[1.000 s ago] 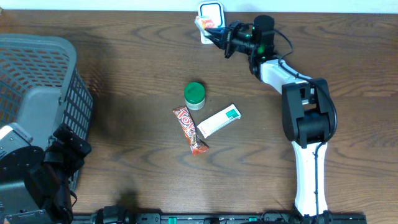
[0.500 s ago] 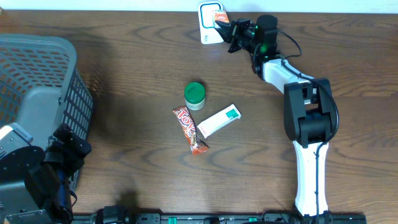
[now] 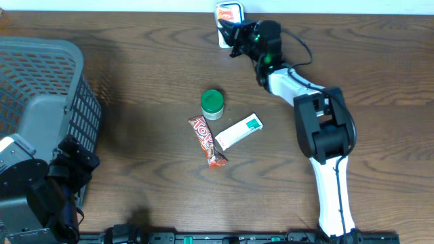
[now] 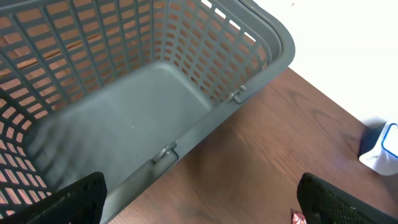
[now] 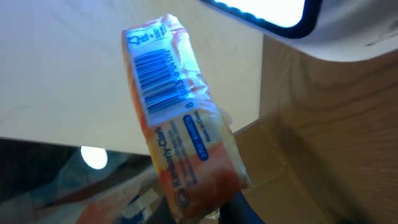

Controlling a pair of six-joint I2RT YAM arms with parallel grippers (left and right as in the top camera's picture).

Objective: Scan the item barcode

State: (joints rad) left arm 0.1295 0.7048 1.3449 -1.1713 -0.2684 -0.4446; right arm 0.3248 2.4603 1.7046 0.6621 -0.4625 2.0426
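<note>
Your right gripper (image 3: 237,32) is clamped tight on the orange packet (image 5: 177,124), up against the scanner (image 3: 234,16). Only the wrist camera shows its barcode (image 5: 163,81) and the words "Kimberly-Clark". 1 second ago the packet was at about the same height. Your left gripper (image 4: 199,202) gapes wide, holding nothing, beside the basket (image 4: 273,43).

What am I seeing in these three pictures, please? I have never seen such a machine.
Two robot arms work at a wooden table. One picture looks down from above; the other two come from cameras on each wrist. The right gripper is shut on an orange packet, its barcode showing, near the white scanner. The left gripper is open, empty, near the grey basket. On the table lie a green-lidded jar, a candy bar and a white-and-green box.
</note>
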